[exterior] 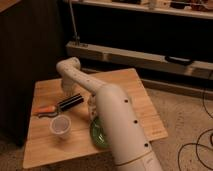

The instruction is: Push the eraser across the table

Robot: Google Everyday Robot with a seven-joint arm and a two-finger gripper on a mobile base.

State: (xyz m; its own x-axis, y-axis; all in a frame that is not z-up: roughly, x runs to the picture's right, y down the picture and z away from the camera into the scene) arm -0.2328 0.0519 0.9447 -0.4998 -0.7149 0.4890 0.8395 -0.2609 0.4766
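Observation:
The eraser (pixel 71 101) is a small black bar lying on the left half of the light wood table (pixel 134 95), slightly angled. My white arm reaches from the lower right over the table and bends at the far left. From that bend my gripper (pixel 67 90) hangs down just behind the eraser, close to its far edge. I cannot tell whether it touches the eraser.
An orange-and-grey tool (pixel 45 110) lies just left of the eraser. A small pale cup (pixel 60 125) stands in front of both. A green round thing (pixel 98 133) shows beside my arm. A dark cabinet (pixel 25 50) stands left, shelving behind, and cables (pixel 197 150) on the floor right.

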